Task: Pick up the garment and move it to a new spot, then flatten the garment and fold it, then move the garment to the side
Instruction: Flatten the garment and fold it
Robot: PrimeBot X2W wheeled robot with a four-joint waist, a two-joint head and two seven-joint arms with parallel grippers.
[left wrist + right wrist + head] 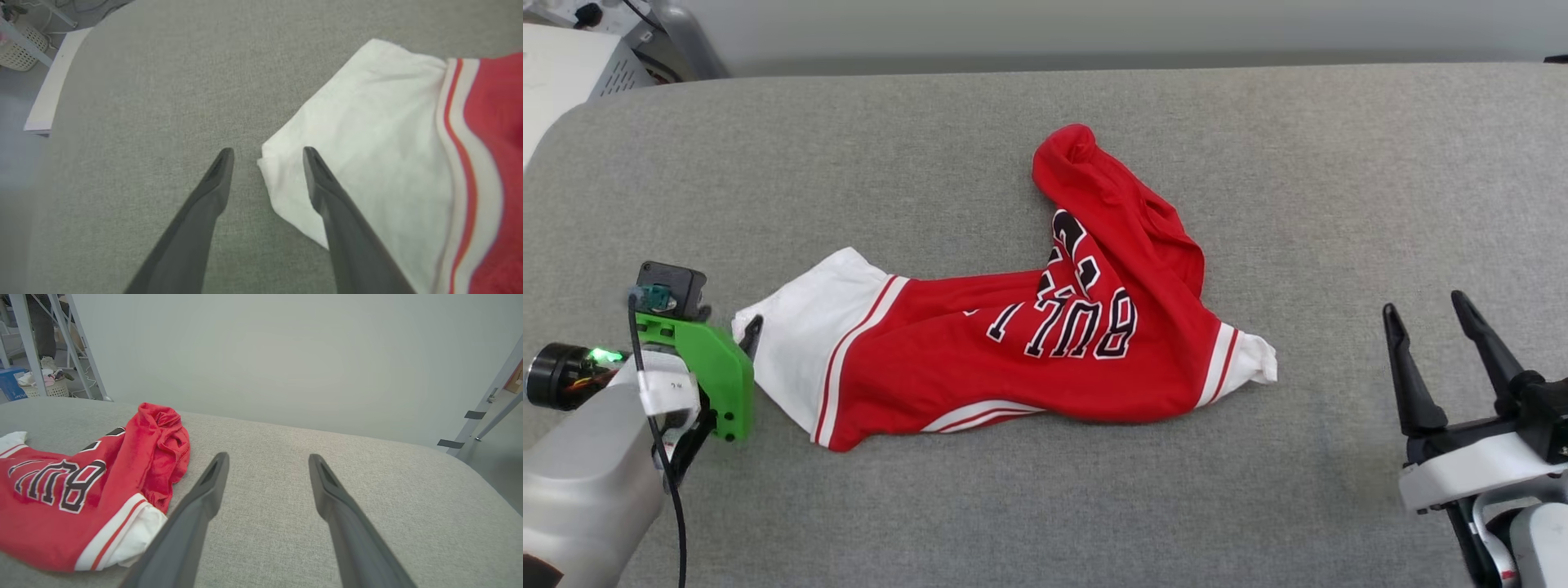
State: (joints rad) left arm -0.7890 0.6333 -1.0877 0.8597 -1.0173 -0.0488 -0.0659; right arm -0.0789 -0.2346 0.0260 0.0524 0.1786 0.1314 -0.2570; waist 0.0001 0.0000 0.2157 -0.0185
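On the grey cloth-covered table (pixel 1339 163), the garment (pixel 1013 359) lies crumpled near the middle, print side up. It is a thin jersey T-shirt, so I judge it light, limp and quick to sag or bunch when lifted. It is not fragile, but it slides easily over the cloth.

Its long axis runs left to right across the head view, from one white sleeve (pixel 367 134) on the robot's left to the other sleeve (pixel 1254 359) on its right. A red fold (pixel 1094 180) is heaped toward the far edge, and the black lettering (pixel 1070 327) reads upside down from the robot.

The sleeve hems and striped trim look like the firmest places to pinch.

The left gripper (pixel 267 150) is open, with one finger over the near sleeve corner and the other over bare table. The right gripper (pixel 1423 304) stands open and empty, well apart from the shirt.
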